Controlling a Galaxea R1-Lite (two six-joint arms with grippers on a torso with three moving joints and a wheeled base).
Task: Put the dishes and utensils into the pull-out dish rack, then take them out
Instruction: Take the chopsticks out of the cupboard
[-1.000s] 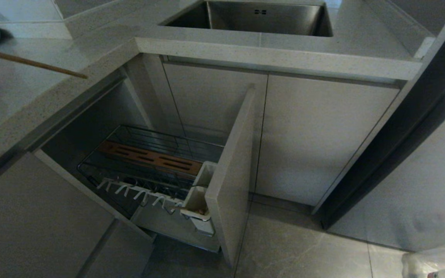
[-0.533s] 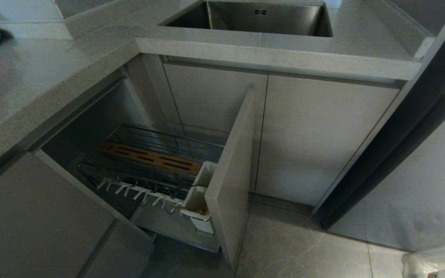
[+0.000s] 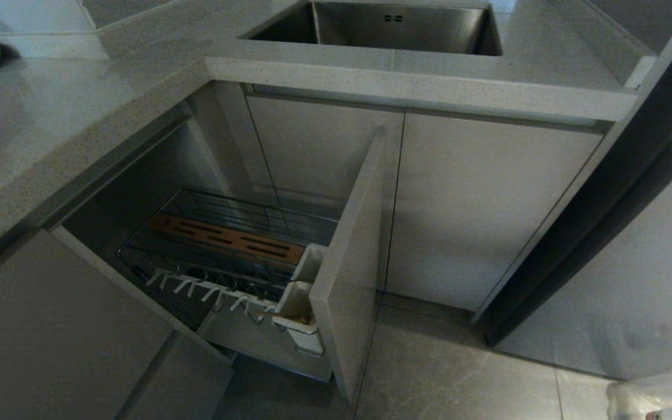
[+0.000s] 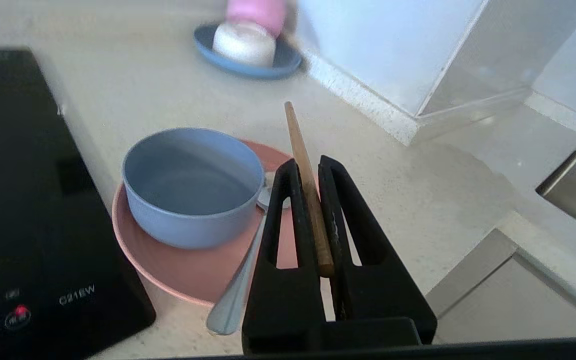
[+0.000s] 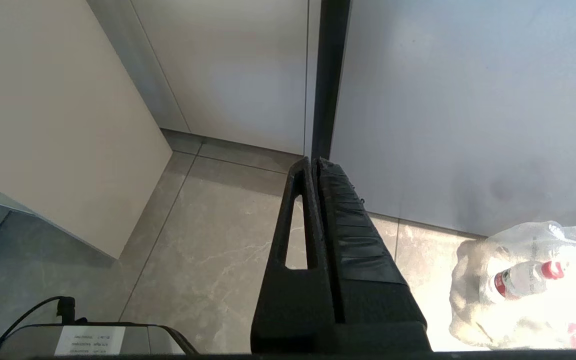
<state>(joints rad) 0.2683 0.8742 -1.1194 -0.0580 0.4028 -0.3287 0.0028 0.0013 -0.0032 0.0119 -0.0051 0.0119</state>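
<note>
In the left wrist view my left gripper (image 4: 307, 161) is shut on a tan wooden chopstick (image 4: 298, 140), which sticks out past the fingertips above the counter. Just beside it the blue-grey bowl (image 4: 193, 185) sits on the salmon-pink plate (image 4: 193, 275). A silver utensil (image 4: 235, 295) leans on the plate's rim, its head hidden by the bowl and a finger. The head view shows the pull-out dish rack (image 3: 219, 216) drawn out, with its wooden strip (image 3: 228, 238), white pegs (image 3: 207, 291), utensil cup (image 3: 300, 300) and door front (image 3: 353, 262). My right gripper (image 5: 314, 161) hangs shut over the floor.
A black induction hob (image 4: 28, 200) lies next to the plate. A blue plate (image 4: 248, 67) with small bowls stands further back by a white wall corner (image 4: 418, 65). The sink (image 3: 382, 29) is behind the rack. A plastic bag of bottles (image 5: 533, 285) lies on the floor.
The chopstick that reached into the head view from the left a second ago has gone out of that view to the left. The rack has not moved.
</note>
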